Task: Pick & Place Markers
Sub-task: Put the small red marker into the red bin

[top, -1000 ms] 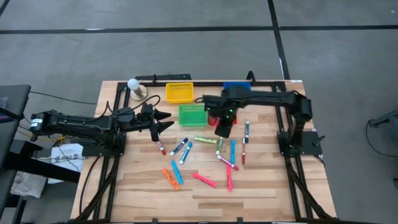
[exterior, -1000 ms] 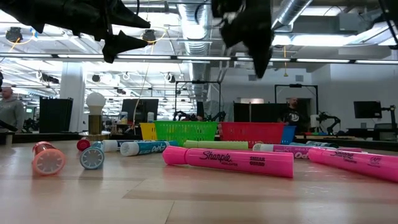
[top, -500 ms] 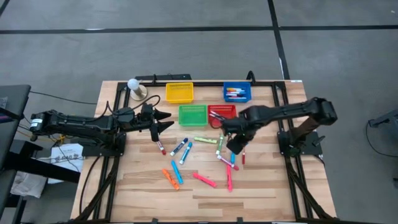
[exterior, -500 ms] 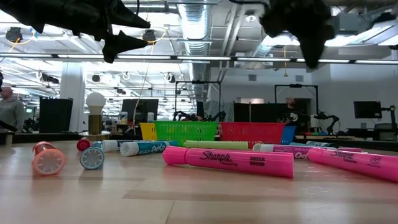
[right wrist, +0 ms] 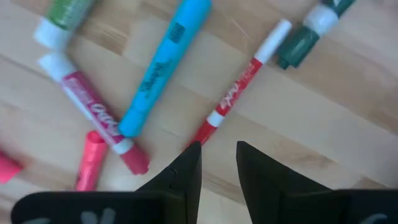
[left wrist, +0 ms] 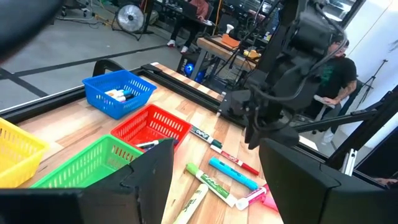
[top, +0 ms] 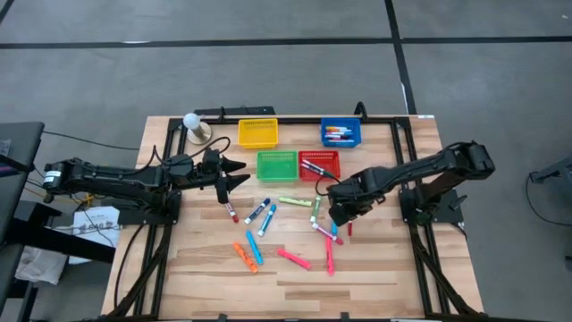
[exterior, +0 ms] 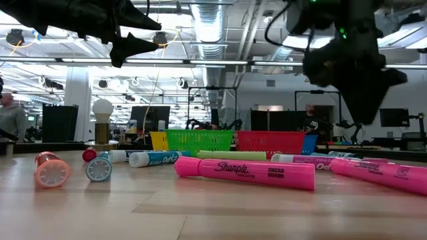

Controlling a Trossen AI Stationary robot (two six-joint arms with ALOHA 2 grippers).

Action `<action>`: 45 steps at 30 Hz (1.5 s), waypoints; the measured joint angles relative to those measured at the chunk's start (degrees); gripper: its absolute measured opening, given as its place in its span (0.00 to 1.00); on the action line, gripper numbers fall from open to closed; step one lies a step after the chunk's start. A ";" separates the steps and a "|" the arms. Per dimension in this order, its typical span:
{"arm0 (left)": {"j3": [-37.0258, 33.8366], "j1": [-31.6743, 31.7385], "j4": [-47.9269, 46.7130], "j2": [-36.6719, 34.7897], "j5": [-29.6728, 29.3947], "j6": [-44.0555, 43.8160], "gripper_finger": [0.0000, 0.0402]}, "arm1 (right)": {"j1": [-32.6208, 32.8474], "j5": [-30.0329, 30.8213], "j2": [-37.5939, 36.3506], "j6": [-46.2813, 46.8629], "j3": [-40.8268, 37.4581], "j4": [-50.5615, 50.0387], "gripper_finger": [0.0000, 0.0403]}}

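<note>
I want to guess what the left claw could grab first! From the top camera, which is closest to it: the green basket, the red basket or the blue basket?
From the left gripper, which is open:
1. Green basket, just beside it.
2. Red basket, next over.
3. Blue basket, far back, toward the right arm's side.

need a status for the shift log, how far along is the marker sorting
Partly done. A few markers already lie in the blue basket and the red basket; the green basket and yellow basket look empty. In hand: nothing. The right gripper, jaws slightly apart, hangs over a thin red marker. The left gripper waits open. Over a dozen loose markers lie on the table.
</note>
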 joint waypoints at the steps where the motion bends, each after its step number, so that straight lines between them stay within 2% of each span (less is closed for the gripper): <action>1: 0.00 0.00 0.00 0.00 -0.01 0.00 0.59 | 0.00 -0.10 0.00 0.86 -0.83 0.60 0.23; 6: 0.00 0.00 0.02 0.00 0.00 0.01 0.59 | 0.00 -0.01 0.00 4.04 -4.44 3.33 0.23; 13: 0.00 -0.01 0.11 0.00 -0.01 0.15 0.59 | -0.39 0.00 0.00 6.66 -8.19 12.44 0.23; 24: 0.00 0.01 0.31 0.00 -0.01 0.17 0.59 | -0.83 0.43 0.03 8.28 -11.97 16.04 0.23; 35: 0.00 -0.01 1.20 0.02 -0.01 0.11 0.59 | -0.91 1.52 6.23 8.26 -11.78 18.83 0.23; 45: 0.02 -0.01 1.77 0.02 -0.01 0.09 0.59 | -0.39 4.08 3.95 8.24 -12.17 18.40 0.10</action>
